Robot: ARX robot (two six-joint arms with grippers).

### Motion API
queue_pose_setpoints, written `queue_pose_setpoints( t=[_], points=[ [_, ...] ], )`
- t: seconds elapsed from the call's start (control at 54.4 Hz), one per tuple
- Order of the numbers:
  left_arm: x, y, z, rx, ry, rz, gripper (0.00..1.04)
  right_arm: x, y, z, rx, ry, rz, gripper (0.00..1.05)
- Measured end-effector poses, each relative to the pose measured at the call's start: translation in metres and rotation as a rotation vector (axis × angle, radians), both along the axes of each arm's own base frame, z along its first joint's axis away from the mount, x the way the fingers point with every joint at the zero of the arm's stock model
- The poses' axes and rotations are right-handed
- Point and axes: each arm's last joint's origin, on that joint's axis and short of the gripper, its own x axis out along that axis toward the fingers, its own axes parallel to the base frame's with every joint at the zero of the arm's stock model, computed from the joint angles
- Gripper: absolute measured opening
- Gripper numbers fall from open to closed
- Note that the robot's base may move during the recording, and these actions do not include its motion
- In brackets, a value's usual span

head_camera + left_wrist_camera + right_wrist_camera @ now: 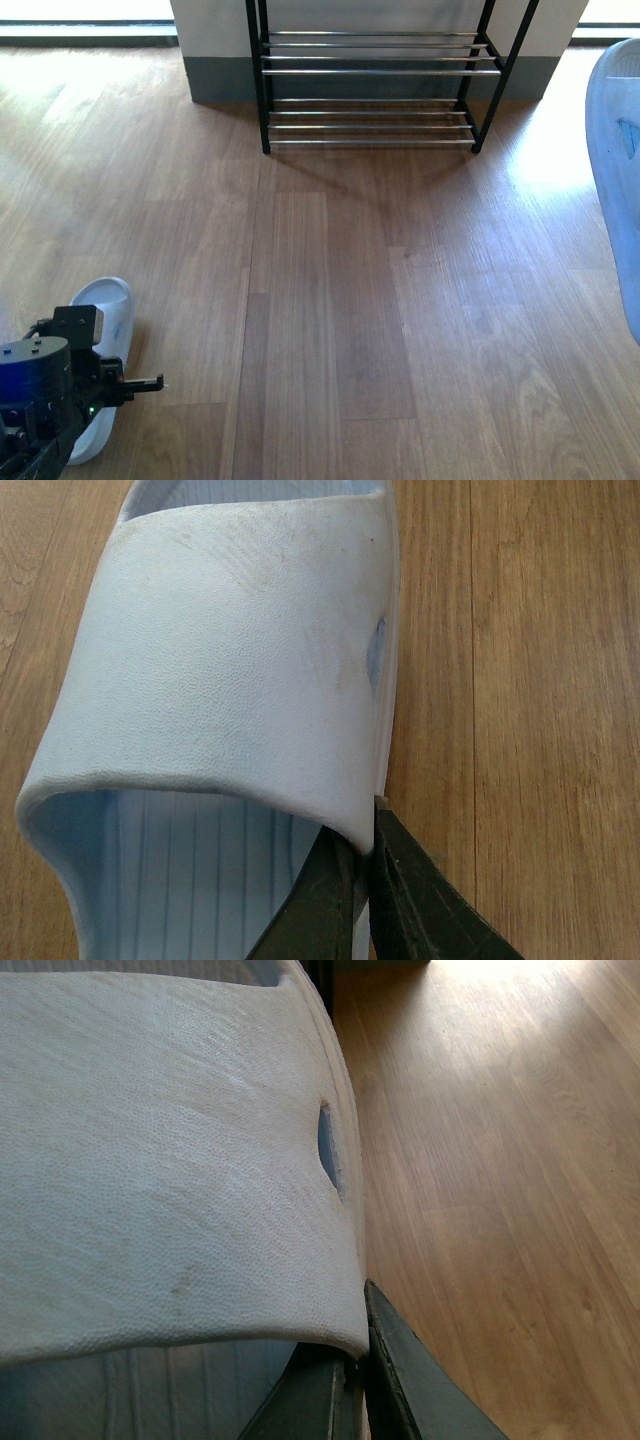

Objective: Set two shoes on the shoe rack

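left pincer (366, 865) pinching the strap edge of a pale blue pebbly moulded slide (220, 650) on wood-plank floor (520, 680); right pincer (362, 1360) nipping the matching second slide (150, 1160), cropped in front view; black-framed chrome-rod shoe rack (375, 70) well apart, top cut off

Wood floor (330, 300) — sunlit (white wall (212, 28))

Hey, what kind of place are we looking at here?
Probably a home entryway or hallway, a guess: wood-plank floor, a black shoe rack with chrome rods against the wall, and a pale blue slide on the floor.
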Motion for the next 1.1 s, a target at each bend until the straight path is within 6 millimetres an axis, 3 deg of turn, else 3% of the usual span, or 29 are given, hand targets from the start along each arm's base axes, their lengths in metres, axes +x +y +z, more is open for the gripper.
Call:
queue_pose_setpoints(
  t=[0.147,0.221,0.312,0.423,0.441,0.478,0.496,0.515,0.533,0.606,0.662,0.735,0.809,0.827,0.864,0.974,1.103],
  points=[
    [-0.001,-0.001,0.002,0.001,0.007,0.004,0.02,0.0,0.0,0.0,0.0,0.0,0.0,0.01],
    [-0.007,-0.014,0.026,0.031,0.127,0.061,0.02,0.0,0.0,0.0,-0.001,-0.001,-0.003,0.01],
    [-0.02,-0.051,0.067,0.139,0.272,0.139,0.02,0.0,0.0,0.0,0.0,0.0,-0.001,0.01],
    [-0.042,-0.145,0.143,0.375,0.215,0.128,0.02,0.0,0.001,0.0,0.001,0.0,0.004,0.01],
    [-0.049,-0.172,0.165,0.392,0.172,0.09,0.02,0.0,0.001,0.0,0.002,0.0,0.007,0.01],
    [-0.054,-0.191,0.19,0.415,0.131,0.069,0.02,0.0,0.001,0.0,0.002,0.0,0.012,0.01],
    [-0.063,-0.212,0.215,0.405,0.114,0.008,0.02,0.001,0.002,0.0,0.004,-0.001,0.016,0.01],
    [-0.071,-0.22,0.227,0.415,0.106,-0.023,0.02,0.0,0.002,0.0,0.002,-0.002,0.013,0.01],
    [-0.078,-0.231,0.269,0.434,0.062,-0.03,0.02,0.001,0.002,0.001,0.0,-0.003,0.014,0.01],
    [-0.105,-0.204,0.337,0.562,0.059,-0.001,0.02,-0.001,0.0,0.0,-0.001,-0.001,0.003,0.01],
    [-0.124,-0.181,0.362,0.576,0.055,0.0,0.02,-0.001,-0.003,0.0,-0.009,0.002,-0.026,0.01],
    [-0.145,-0.16,0.378,0.494,0.051,-0.029,0.02,-0.001,-0.002,0.001,-0.01,-0.004,-0.022,0.01],
    [-0.16,-0.139,0.399,0.359,0.006,-0.037,0.02,0.0,0.001,0.001,0.001,-0.006,0.012,0.01],
    [-0.17,-0.123,0.417,0.295,-0.074,0.005,0.02,0.0,0.002,0.001,-0.001,-0.004,0.024,0.01],
    [-0.181,-0.108,0.43,0.21,-0.129,0.019,0.02,0.0,0.002,0.0,-0.002,0.0,0.02,0.01],
    [-0.193,-0.074,0.422,0.103,-0.1,0.06,0.02,0.0,0.001,0.0,-0.003,-0.001,0.006,0.01],
    [-0.203,-0.045,0.446,-0.053,-0.198,0.15,0.02,0.0,0.001,0.0,-0.004,0.001,0.004,0.01]
  ],
)
